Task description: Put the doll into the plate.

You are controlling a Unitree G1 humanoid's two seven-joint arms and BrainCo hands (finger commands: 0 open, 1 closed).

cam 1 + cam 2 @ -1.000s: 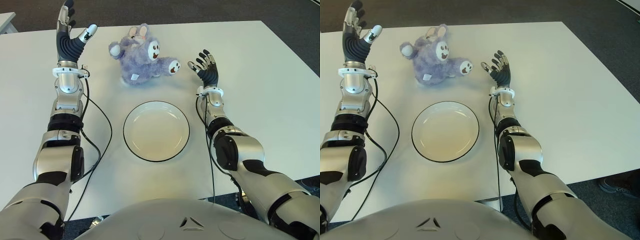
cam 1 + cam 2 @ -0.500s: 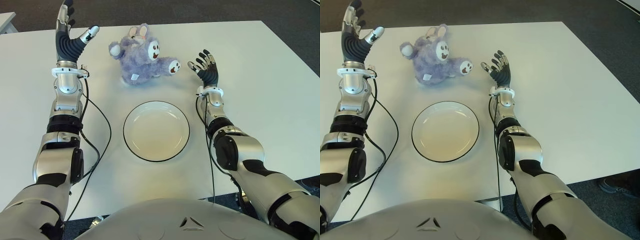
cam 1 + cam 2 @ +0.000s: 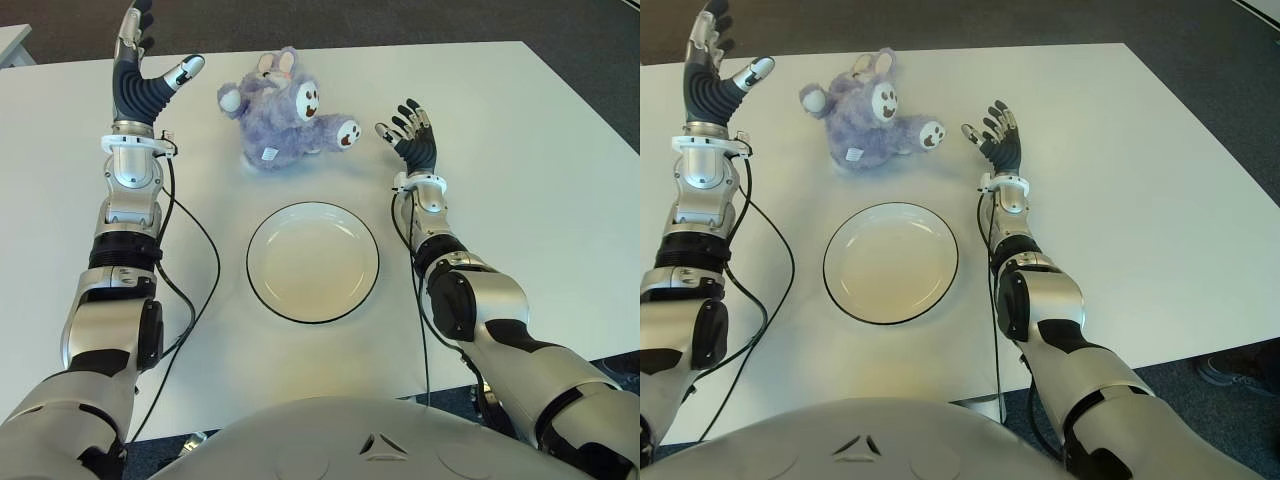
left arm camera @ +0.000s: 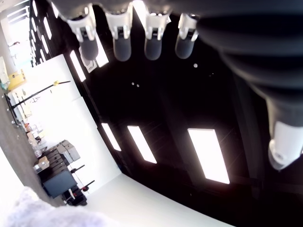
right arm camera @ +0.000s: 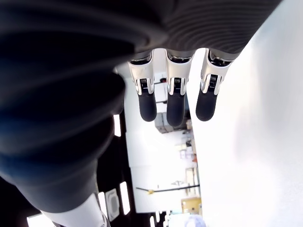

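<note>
One doll (image 3: 283, 118) beyond one plate (image 3: 313, 261), between two empty, spread-fingered robot hands: left robot hand (image 3: 140, 72), right robot hand (image 3: 412, 136).

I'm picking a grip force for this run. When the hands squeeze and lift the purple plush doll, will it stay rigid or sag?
The doll looks soft and fluffy, so it will probably compress and feel light. Its splayed limbs may droop once off the table. Both open hands, left hand and right hand, flank it, favouring a two-sided squeeze.
</note>
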